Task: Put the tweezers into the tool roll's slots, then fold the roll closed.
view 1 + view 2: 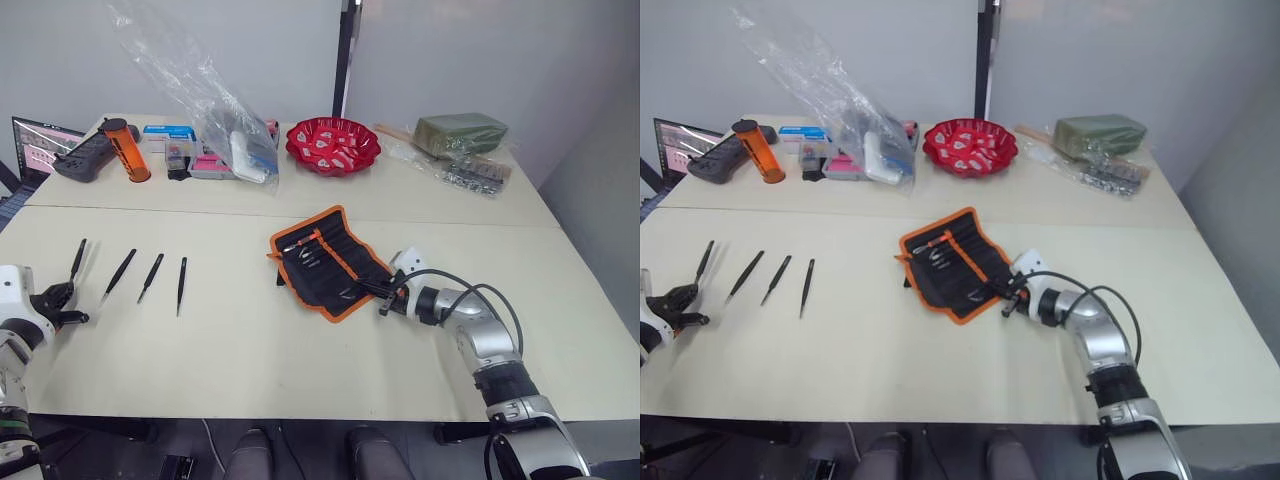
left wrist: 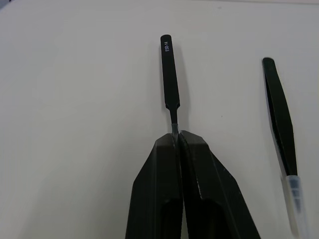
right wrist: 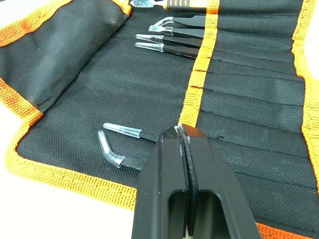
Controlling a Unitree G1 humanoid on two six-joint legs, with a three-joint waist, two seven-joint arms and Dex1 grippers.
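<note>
The tool roll lies unfolded on the table, in front of the red bowl, with several tweezers already seated in its slots, their clear-capped tips showing on the black fabric. Four tweezers are in a row well to the left of the roll, all but the outermost flat on the table. The left gripper sits at the far end of that row from the roll; its jaws are clenched on the thin tip of the outermost tweezer, whose body is tilted up off the table surface. The right gripper rests over the roll's near right corner with its jaws pressed together and nothing between them, beside two capped tips that protrude from the lowest slots. The step in hand appears to be the pickup of the next tweezer for insertion. The next move calls for lifting that tweezer higher without losing the narrow grip, carrying it across to the roll, and aligning it with a free slot along the orange stripe. Folding is not yet due while tweezers remain on the table.
</note>
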